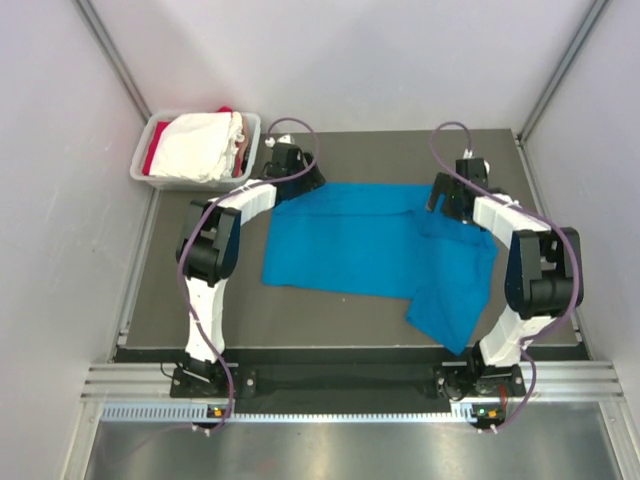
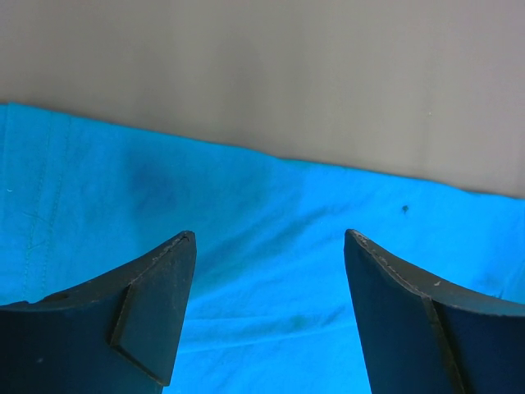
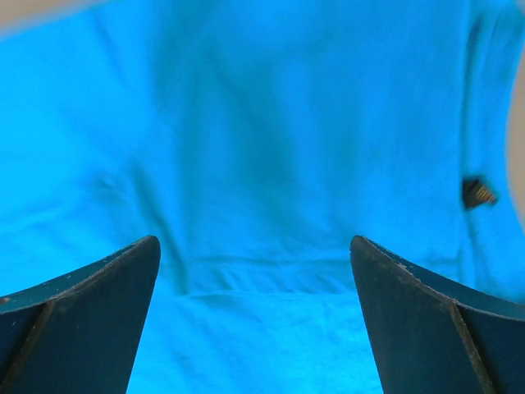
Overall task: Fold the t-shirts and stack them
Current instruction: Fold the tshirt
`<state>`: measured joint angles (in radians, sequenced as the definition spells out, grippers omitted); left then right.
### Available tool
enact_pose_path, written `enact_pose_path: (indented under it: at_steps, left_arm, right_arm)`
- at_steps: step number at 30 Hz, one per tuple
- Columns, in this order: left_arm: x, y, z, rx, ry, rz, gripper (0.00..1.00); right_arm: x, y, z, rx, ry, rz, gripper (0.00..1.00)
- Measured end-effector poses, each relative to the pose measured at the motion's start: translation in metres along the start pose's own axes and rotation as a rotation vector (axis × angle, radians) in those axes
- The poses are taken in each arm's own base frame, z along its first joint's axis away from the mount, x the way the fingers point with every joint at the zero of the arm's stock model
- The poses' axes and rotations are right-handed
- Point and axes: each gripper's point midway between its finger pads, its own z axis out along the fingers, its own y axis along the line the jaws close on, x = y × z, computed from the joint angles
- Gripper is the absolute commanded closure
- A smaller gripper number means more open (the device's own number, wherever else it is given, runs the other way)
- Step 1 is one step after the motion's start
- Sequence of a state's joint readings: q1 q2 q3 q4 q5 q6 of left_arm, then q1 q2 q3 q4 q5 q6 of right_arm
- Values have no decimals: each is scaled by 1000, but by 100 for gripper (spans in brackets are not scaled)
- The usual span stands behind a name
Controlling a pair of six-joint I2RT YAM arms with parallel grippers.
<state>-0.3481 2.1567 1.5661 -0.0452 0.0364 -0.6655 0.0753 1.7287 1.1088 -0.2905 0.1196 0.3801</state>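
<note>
A bright blue t-shirt [image 1: 370, 245] lies spread on the dark table, with one part reaching down toward the front right. My left gripper [image 1: 300, 185] hovers over the shirt's far left corner, open, with blue cloth [image 2: 271, 271] under and between its fingers. My right gripper [image 1: 440, 200] is over the far right part of the shirt, open wide above a hem seam [image 3: 262, 271]. A small dark mark [image 3: 478, 192] shows on the cloth at the right. White t-shirts [image 1: 200, 145] and a red one [image 1: 158, 160] fill the tub.
The pale grey plastic tub [image 1: 152, 180] stands at the table's far left corner. Bare dark table [image 1: 330, 320] runs along the front of the shirt. Pale walls close in on both sides, and bare table surface [image 2: 287, 74] lies beyond the shirt's edge.
</note>
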Motion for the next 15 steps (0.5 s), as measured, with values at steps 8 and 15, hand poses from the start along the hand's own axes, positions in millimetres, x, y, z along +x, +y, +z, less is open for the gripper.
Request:
enact_pose_path:
  at_steps: [8, 15]
  left_arm:
    - [6, -5, 3, 0, 15, 10, 23]
    - [20, 2, 12, -21, 43, -17, 24]
  right_arm:
    - [-82, 28, -20, -69, -179, 20, 0]
    - [-48, 16, 21, -38, -71, 32, 0]
